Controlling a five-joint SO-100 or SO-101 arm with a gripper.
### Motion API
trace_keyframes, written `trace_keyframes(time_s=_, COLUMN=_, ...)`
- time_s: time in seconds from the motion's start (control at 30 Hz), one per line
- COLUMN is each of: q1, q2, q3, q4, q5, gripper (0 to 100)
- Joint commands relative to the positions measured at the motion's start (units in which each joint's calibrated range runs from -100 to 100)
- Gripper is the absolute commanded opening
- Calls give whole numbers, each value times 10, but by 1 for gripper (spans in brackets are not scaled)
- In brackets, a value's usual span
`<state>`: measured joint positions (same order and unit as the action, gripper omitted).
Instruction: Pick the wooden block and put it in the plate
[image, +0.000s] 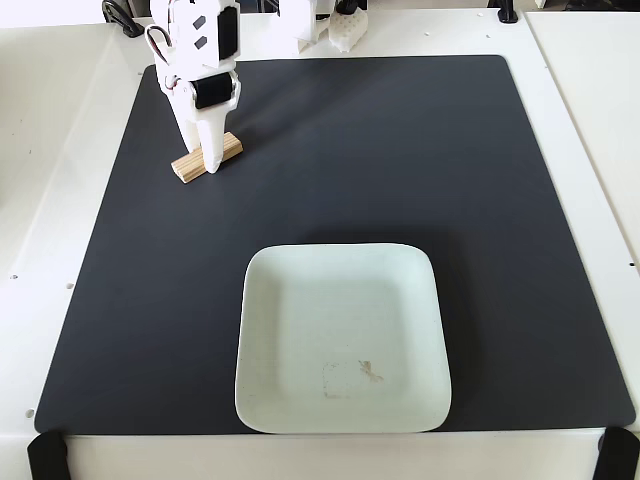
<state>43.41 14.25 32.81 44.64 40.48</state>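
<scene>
The tool (203, 158) points down at the upper left of the fixed view, its white fingers closed on the middle of the wooden block (206, 159), which lies diagonally on the black mat (400, 150). The plate (262, 300) sits well apart, lower centre on that mat, over the white bench (50, 150).
</scene>
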Motion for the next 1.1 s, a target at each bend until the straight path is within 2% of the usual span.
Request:
trace_keyframes(time_s=0.0, q1=-23, q2=-36, q3=-24, q4=-5, q5=10, gripper=1)
trace_keyframes(time_s=0.3, q1=-145, q2=-320, q3=-7, q4=33, q5=62, gripper=1)
trace_keyframes(time_s=0.5, q1=-237, q2=-432, q3=53, q4=-8, q5=92, gripper=1)
trace_keyframes(time_s=0.77, q1=-315, q2=-380, q3=138, q4=-267, q5=94, gripper=1)
trace_keyframes(time_s=1.07, q1=-348, q2=-145, q3=2, q4=-446, q5=94, gripper=1)
